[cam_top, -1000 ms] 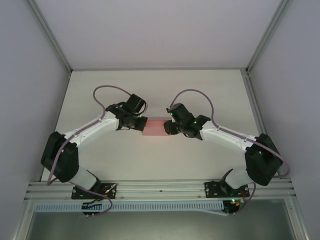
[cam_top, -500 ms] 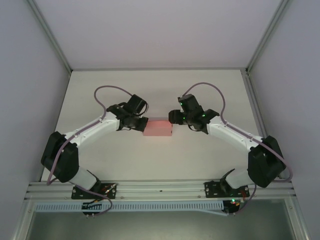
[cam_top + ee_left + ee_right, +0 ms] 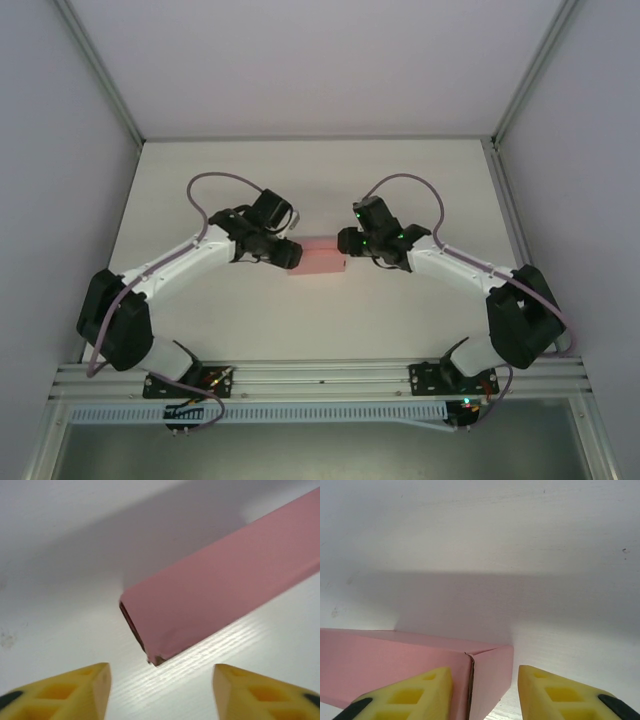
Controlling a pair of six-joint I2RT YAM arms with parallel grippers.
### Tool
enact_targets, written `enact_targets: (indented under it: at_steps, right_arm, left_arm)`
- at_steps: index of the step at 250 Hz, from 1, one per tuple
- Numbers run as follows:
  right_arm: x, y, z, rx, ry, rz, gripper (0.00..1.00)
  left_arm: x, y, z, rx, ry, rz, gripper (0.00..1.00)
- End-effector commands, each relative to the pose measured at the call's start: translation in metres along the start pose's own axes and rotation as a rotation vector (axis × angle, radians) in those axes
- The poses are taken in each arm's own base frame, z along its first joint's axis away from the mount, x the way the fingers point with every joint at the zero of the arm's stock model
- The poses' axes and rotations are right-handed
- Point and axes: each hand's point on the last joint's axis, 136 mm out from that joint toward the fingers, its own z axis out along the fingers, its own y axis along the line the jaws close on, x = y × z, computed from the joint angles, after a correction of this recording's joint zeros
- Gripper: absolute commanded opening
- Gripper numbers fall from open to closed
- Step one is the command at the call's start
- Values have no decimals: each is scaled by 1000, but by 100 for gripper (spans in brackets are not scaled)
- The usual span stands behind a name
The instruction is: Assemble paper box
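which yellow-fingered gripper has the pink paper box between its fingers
The right gripper: the end corner of the pink paper box sits in the gap between its fingers. The left gripper is open, with the box ahead of its fingertips.

White-and-black left arm [image 3: 180, 262] reaches from its base up and inward toward table centre, elbow bent low at the outer left. White-and-black right arm [image 3: 460, 268] mirrors it, elbow at the outer right. Black left gripper [image 3: 291, 256] and black right gripper [image 3: 344, 243] face each other, near but apart, both low over the surface. Left wrist view: jaws wide apart, yellow ribbed fingertips [image 3: 75, 690] at the bottom corners. Right wrist view: jaws parted too, somewhat narrower, fingertips yellow with black ends.
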Motion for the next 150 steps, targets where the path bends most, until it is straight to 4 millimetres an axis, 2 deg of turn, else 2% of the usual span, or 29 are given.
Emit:
enact_targets:
  at_steps: [1,16,36,54,102,132,150]
  right_arm:
    - [65,-46,14,176,202,-27,39]
    - [66,-46,15,175,200,-37,38]
    - [67,-47,17,175,199,-49,36]
    - [67,-47,18,173,198,-53,36]
    - [71,-48,21,161,197,-71,35]
    - [74,-47,23,146,198,-83,35]
    - [77,-47,25,126,198,-92,34]
  left_arm:
    - [-12,-12,-29,70,-44,-23,65]
    - [-16,-5,-31,81,-58,-85,82]
    - [-19,8,-26,111,-70,-172,89]
    - [-20,16,-15,158,-71,-240,89]
    - [-16,27,12,227,-63,-301,75]
    - [2,33,30,224,-18,-330,65]
    - [13,37,40,233,1,-351,53]
